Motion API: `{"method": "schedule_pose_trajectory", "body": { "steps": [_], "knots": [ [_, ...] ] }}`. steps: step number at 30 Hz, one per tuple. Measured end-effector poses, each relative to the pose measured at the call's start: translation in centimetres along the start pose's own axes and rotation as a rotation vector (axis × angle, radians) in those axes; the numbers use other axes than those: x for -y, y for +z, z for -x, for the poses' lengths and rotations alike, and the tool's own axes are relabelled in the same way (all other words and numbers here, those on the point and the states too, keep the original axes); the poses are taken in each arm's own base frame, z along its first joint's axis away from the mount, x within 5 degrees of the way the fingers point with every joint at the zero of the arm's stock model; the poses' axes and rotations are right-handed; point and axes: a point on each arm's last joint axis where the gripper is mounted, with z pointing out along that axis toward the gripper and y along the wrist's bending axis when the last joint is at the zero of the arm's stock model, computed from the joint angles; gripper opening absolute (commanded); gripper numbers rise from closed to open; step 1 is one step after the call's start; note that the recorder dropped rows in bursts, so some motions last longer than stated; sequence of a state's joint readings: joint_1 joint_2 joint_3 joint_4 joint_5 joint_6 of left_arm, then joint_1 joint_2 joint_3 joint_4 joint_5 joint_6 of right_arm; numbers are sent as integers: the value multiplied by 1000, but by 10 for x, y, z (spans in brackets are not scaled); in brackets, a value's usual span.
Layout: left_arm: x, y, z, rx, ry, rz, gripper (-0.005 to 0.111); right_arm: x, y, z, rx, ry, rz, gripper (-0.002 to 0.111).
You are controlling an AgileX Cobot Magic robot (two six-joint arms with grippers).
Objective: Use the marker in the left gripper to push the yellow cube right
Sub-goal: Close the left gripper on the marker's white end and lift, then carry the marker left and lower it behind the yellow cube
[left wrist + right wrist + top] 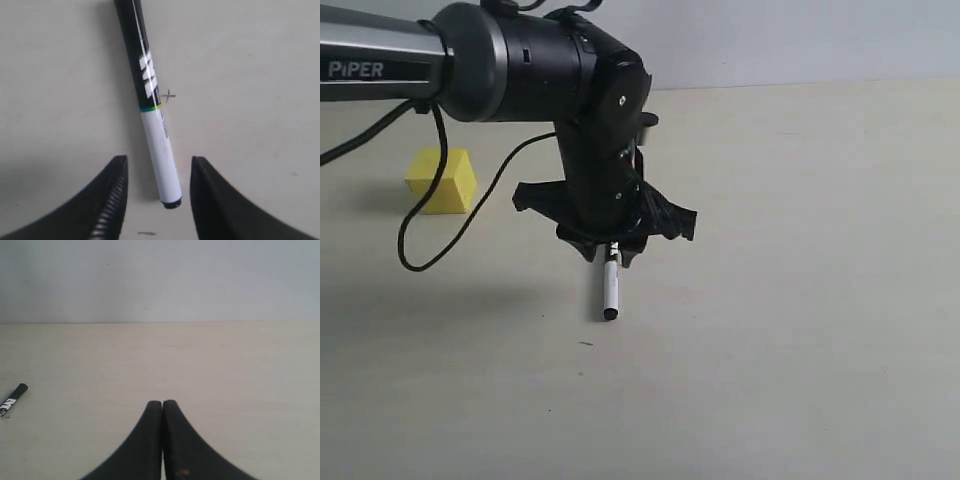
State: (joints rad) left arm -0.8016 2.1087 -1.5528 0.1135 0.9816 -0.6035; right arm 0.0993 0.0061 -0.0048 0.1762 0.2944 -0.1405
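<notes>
The marker [152, 107], white barrel with a black capped part, sits loose between the two fingers of my left gripper [159, 160], touching neither. That gripper is open and points down at the table. In the exterior view the marker [611, 290] shows just below the left gripper [610, 250], its dark end toward the front. The yellow cube [442, 180] sits on the table far to the left and further back, apart from both. My right gripper [162, 402] is shut on nothing; the marker's black end [13, 399] shows at its view's edge.
A loose black cable [425, 230] hangs from the left arm in a loop in front of the cube. The pale table [800, 330] stretches to the right and front, with a plain wall behind it.
</notes>
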Motion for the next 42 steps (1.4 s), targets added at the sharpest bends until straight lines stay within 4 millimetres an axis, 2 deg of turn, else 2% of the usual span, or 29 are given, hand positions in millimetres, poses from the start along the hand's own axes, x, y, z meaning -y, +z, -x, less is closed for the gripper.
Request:
{"method": "schedule_pose_trajectory", "body": {
  "steps": [8,19,25,27,31,33,37,39,42],
  "knots": [
    [3,27,1,-17,-21,15,41,0,0,0,0,0,0,0],
    [3,31,3,0,-78,11,41,0,0,0,0,0,0,0],
    [3,49,1,-27,-83,35,41,0,0,0,0,0,0,0],
    [3,49,2,-23,-80,36,32,0,0,0,0,0,0,0],
    [3,50,1,-24,-82,37,0,0,0,0,0,0,0,0],
    [3,50,2,-22,-79,40,0,0,0,0,0,0,0,0],
    [2,36,4,5,-55,28,0,0,0,0,0,0,0,0],
    [1,16,6,43,-30,11,0,0,0,0,0,0,0,0],
    [-4,-32,8,124,22,-27,0,0,0,0,0,0,0,0]
  ]
}}
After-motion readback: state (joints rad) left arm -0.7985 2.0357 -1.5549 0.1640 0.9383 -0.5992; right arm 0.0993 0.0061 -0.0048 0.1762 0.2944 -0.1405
